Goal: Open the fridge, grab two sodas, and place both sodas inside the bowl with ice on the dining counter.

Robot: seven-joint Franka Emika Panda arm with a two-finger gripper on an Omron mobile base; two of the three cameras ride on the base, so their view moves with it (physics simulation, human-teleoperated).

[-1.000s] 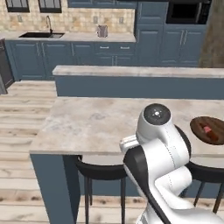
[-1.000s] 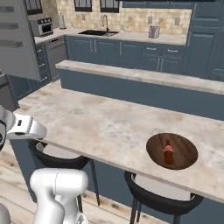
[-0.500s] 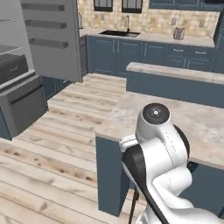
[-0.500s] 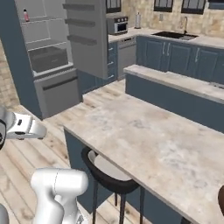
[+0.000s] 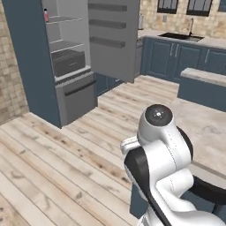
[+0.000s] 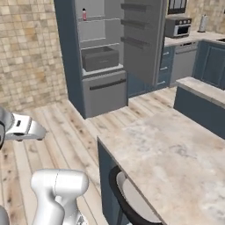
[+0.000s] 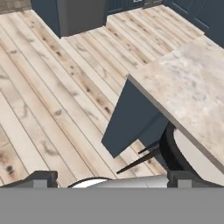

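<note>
The fridge point(image 5: 70, 66) stands open across the wooden floor, its door point(image 5: 112, 39) swung out to the right. On its top shelf stands a slim pink-orange soda point(image 5: 46, 15), also seen as a small soda point(image 6: 84, 14) in the right base view of the fridge point(image 6: 103, 90). The beige marbled dining counter point(image 6: 176, 149) runs along the right, close beside the robot. My gripper point(image 7: 113, 180) hangs open over the floor by the corner of the dining counter point(image 7: 192, 87), nothing between its fingertips point(image 7: 43, 178). The bowl is out of view.
A black round stool point(image 7: 175, 153) is tucked under the counter's end. A raised blue ledge point(image 6: 202, 88) backs the counter. Blue cabinets with a sink point(image 5: 185, 37) and a small oven point(image 6: 178, 27) line the far wall. Brick wall point(image 6: 30, 48) lies left of the fridge.
The whole picture has swung from the dining counter with the bowl round to the open fridge: the camera moved, not the things. The gripper stays open and empty.
</note>
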